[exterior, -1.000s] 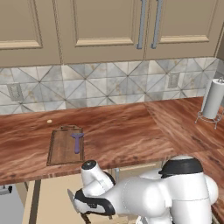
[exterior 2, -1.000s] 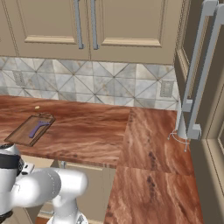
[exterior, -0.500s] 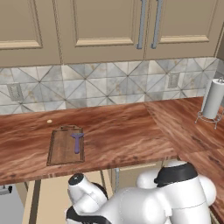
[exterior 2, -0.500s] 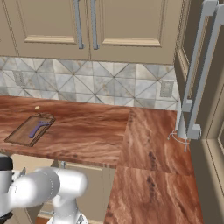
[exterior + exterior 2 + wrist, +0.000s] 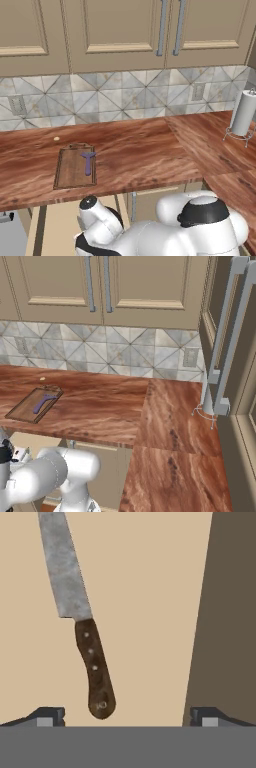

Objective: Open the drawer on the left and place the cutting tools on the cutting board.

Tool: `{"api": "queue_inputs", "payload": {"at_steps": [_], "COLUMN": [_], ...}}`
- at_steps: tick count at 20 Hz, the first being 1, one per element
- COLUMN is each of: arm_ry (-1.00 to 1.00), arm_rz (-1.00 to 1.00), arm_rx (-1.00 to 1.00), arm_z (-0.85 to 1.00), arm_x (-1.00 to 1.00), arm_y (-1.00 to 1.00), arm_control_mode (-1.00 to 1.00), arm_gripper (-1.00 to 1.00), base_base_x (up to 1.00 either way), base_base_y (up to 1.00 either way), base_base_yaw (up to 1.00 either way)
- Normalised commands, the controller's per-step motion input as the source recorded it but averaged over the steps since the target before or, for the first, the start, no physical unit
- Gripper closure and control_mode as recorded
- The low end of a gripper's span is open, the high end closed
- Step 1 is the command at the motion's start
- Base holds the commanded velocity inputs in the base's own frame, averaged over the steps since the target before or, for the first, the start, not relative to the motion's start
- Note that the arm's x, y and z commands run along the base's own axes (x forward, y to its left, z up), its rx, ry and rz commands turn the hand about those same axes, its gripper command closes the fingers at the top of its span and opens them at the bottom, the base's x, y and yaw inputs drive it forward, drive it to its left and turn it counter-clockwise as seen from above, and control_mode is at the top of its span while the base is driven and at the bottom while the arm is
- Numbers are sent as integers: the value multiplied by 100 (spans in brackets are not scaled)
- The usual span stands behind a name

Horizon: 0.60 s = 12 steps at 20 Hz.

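the gripper is spread wide and holds nothing, its two finger tips either side of the butt of the knife, which lies flat on the beige floor of the open drawer. the purple peeler lies on the cutting board, near the front left edge of the wooden counter.

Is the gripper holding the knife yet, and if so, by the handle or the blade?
Nothing is held. The gripper is open above the knife, whose dark handle lies between the spread fingertips, untouched.
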Motion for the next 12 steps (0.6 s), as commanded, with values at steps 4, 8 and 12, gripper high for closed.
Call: {"api": "queue_inputs", "payload": {"at_steps": [4, 8, 12], "arm_ry": [-3, -2, -3], "arm_rz": [3, 3, 5], "arm_rx": [0, -1, -1], "arm_z": [-2, -1, 0], "arm_x": [-57, -99, -100], "arm_y": [18, 36, 40], "arm_control_mode": [-100, -100, -100], "arm_gripper": [-100, -100, -100], "base_base_x": [0, 0, 0], "base_base_y": [0, 0, 0], "base_base_yaw": [0, 0, 0]}}
